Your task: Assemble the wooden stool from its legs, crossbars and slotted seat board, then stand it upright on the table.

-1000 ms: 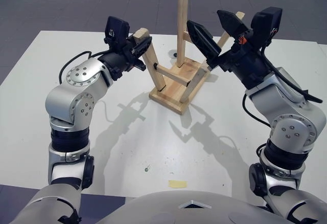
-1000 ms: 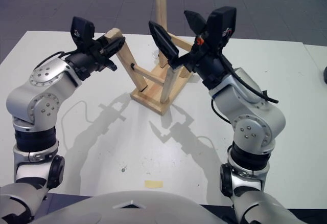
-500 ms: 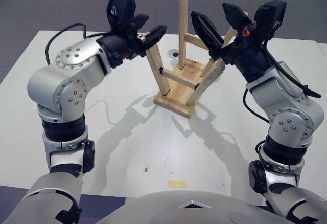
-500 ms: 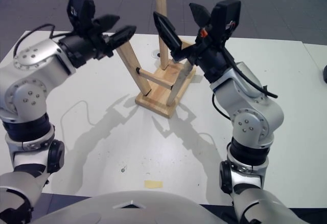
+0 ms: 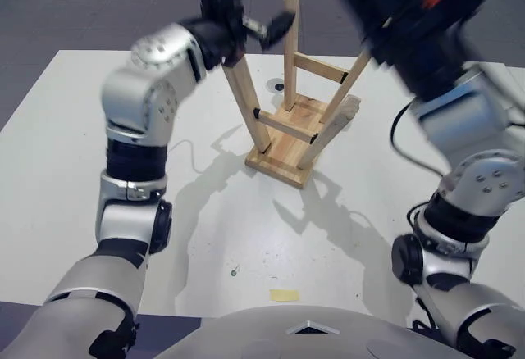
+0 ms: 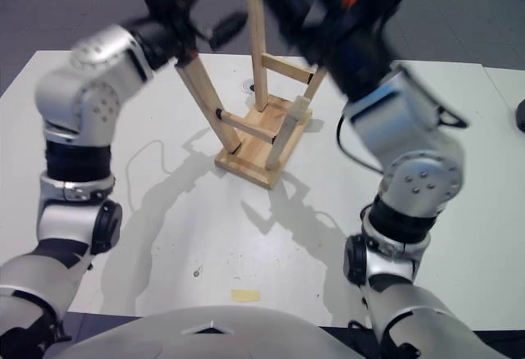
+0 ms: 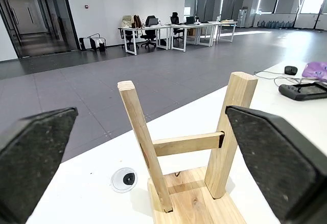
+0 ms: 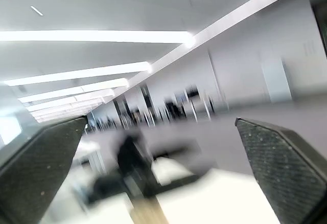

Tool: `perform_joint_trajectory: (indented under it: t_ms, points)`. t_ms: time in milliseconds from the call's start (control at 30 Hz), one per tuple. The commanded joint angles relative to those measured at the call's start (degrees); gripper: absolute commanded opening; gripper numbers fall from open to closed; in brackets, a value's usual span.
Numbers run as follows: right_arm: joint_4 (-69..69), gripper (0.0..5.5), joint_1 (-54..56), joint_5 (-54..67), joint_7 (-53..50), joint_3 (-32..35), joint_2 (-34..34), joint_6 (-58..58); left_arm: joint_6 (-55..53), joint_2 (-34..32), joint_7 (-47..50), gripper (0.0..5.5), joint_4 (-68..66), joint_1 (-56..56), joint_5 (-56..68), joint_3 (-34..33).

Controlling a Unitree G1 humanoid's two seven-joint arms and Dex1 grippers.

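Stool upside down on table, legs pointing up. Left gripper by stool's near-left leg top, jaws apart. Right gripper blurred, seemingly above stool's right side, jaws wide apart.

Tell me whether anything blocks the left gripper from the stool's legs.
Nothing visible does. The left gripper, jaws open, hovers at the top of the upturned stool's front left leg, with no other object between them.
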State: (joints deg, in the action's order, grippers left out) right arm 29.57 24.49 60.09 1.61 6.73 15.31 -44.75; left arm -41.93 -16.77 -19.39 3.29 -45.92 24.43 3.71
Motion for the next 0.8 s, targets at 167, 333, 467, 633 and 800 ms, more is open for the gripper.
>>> perform_joint_trajectory:
  t_ms: [167,333,467,633,800]
  points:
    - [-2.1,5.40,-6.1,-6.2,-0.6,-4.4,-1.8,1.0,-5.4,4.5,2.4,5.38,2.1,6.9,-0.2,1.9]
    - [0.7,5.40,-0.3,-2.6,-2.2,0.5,-4.1,5.8,-5.9,5.6,3.9,5.38,3.1,6.4,0.3,-0.5]
    - [0.6,5.40,10.6,4.6,-7.5,8.2,-4.4,10.3,-7.5,6.9,6.0,5.38,3.5,0.5,4.0,-6.9]
    - [-2.8,5.40,6.0,0.1,-9.6,10.6,0.6,9.2,-6.4,4.3,10.7,5.38,4.3,-10.7,8.0,-18.4]
    - [-2.0,5.40,-13.8,-14.0,-9.0,1.7,4.2,5.5,-3.0,-5.6,12.5,5.38,2.3,-9.6,2.4,-22.7]
